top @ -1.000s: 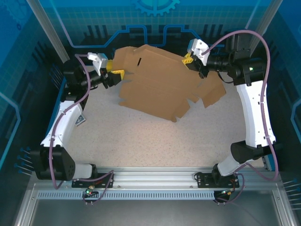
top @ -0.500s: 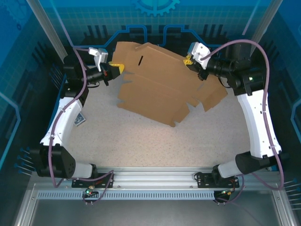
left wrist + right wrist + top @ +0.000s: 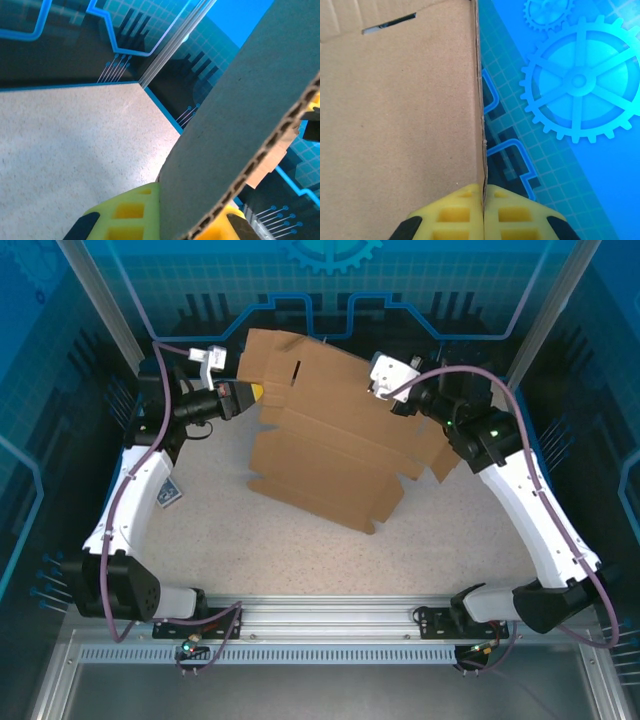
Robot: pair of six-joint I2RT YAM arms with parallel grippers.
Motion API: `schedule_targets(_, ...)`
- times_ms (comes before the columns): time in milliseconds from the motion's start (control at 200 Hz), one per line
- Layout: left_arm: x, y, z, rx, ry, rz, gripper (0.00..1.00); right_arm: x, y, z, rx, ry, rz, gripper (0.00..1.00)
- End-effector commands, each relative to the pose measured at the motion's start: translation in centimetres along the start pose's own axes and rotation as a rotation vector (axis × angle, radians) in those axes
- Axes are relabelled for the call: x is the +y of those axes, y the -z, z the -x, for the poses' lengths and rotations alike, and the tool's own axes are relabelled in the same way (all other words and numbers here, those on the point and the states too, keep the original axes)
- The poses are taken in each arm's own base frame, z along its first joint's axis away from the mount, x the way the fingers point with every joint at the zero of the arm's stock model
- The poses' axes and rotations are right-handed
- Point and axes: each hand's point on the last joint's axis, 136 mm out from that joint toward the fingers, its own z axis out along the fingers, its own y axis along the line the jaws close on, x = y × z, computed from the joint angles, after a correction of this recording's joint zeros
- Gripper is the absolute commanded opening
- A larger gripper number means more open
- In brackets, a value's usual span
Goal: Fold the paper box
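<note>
The paper box (image 3: 330, 440), a die-cut corrugated cardboard sheet, is plain brown. The right gripper (image 3: 483, 195) has yellow fingers (image 3: 455, 215). The robot arms (image 3: 545, 500) are white with black joints. The flat tabletop (image 3: 300, 550) is speckled beige, and the enclosure walls (image 3: 580, 80) are bright blue with paler gear and grid patterns.

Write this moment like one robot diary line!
left gripper: shut on paper box | right gripper: shut on paper box | paper box: open sheet, not yet folded

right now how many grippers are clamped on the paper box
2. The left gripper pinches the paper box at its far-left edge, and the right gripper pinches its back edge, right of the middle.
</note>
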Motion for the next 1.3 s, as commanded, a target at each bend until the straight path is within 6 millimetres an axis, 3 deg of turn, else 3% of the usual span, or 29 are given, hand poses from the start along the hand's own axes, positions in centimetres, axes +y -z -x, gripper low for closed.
schedule_targets(0, -2.6, 1.0, 2.4, -0.045, 0.035, -0.019, 0.00, -0.1, -0.7, -3.4, 0.162, 0.054, -0.087, 0.00)
schedule_targets(300, -0.4, 0.0, 2.1, -0.009, 0.123, 0.038, 0.00, 2.1, -1.8, -5.4, 0.212, 0.148, -0.132, 0.00)
schedule_targets(690, 5.9, -2.8, -0.6, 0.061, 0.253, 0.113, 0.00, 4.8, -3.2, -9.0, 0.295, 0.182, -0.140, 0.00)
schedule_targets(895, 8.0, -4.0, -1.3, 0.083, 0.285, 0.127, 0.00, 5.9, -4.2, -10.8, 0.349, 0.179, -0.126, 0.00)
schedule_targets(981, 8.8, -4.4, -1.6, 0.092, 0.291, 0.133, 0.00, 6.1, -4.2, -11.0, 0.349, 0.117, -0.117, 0.00)
schedule_targets(1136, 10.3, -5.2, -1.6, 0.090, 0.276, 0.145, 0.00, 6.8, -3.3, -11.0, 0.310, -0.145, -0.003, 0.00)
schedule_targets(1296, 12.2, -6.3, -1.9, 0.089, 0.280, 0.153, 0.04, 8.6, -3.4, -12.9, 0.403, -0.319, 0.126, 0.00)
